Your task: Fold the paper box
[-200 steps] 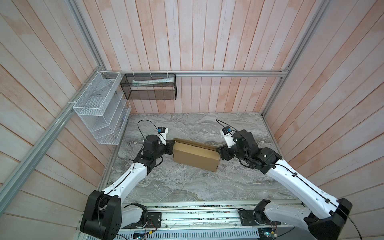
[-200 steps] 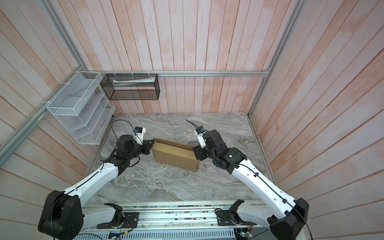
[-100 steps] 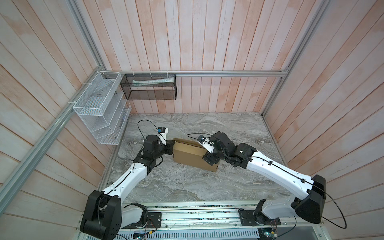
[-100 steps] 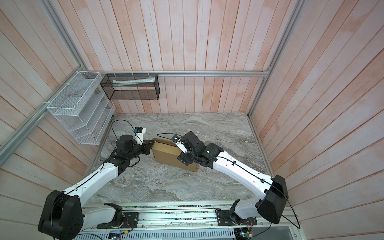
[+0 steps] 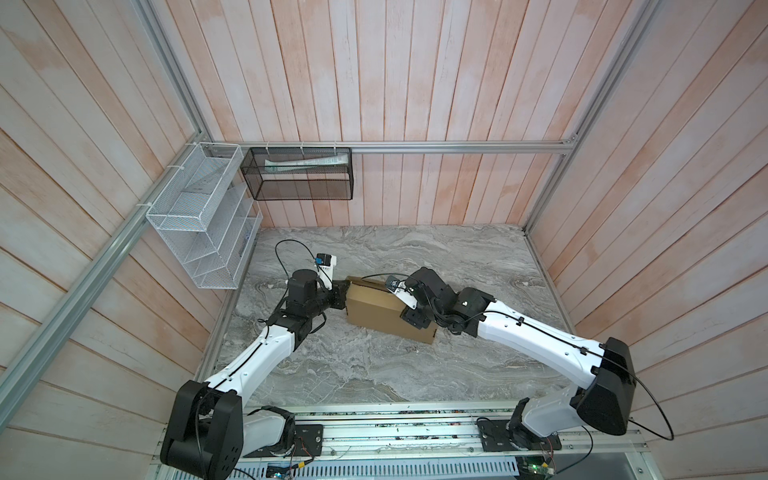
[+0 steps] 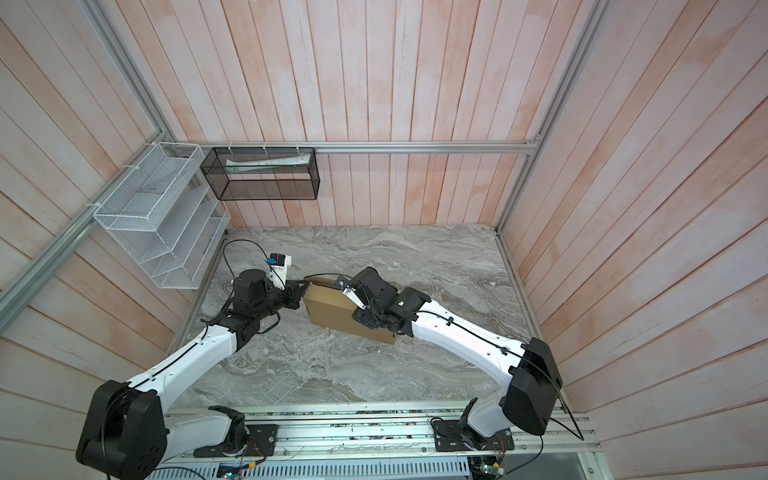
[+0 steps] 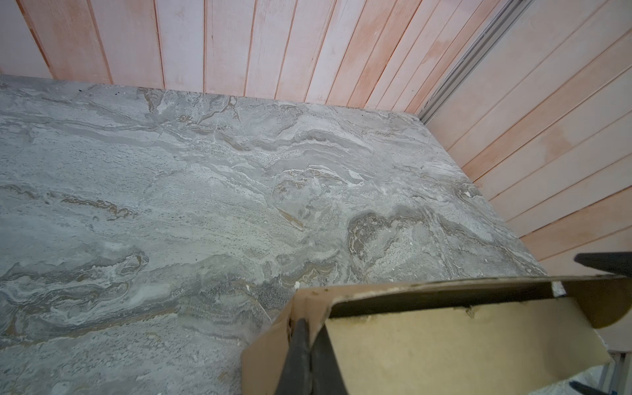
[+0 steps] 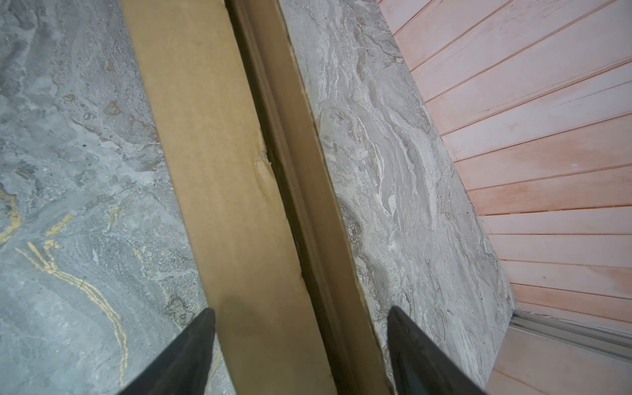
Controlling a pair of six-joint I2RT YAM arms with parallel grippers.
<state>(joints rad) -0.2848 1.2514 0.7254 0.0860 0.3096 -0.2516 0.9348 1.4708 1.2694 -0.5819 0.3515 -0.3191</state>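
The paper box [image 5: 374, 307] [image 6: 332, 311] is a shallow tan cardboard box lying near the middle of the marble table. My left gripper [image 5: 341, 291] [image 6: 300, 293] is at its left end. In the left wrist view this gripper [image 7: 309, 328] is shut on the box [image 7: 444, 335], pinching the end wall at a corner. My right gripper [image 5: 411, 320] [image 6: 365, 318] hangs over the box's right part. It is open [image 8: 301, 318], with one finger on each side of the box [image 8: 212, 171]. A dark gap runs between the top panel and a long flap [image 8: 307, 171].
A white wire rack [image 5: 199, 232] hangs on the left wall. A black mesh basket [image 5: 299, 174] holding papers hangs on the back wall. Wooden walls close off three sides of the marble table [image 5: 374, 374]. A metal rail [image 5: 395, 432] runs along the front.
My right arm has swung left, from the box's right end to above the box, with the jaws now astride it. The left arm and the box have stayed put.
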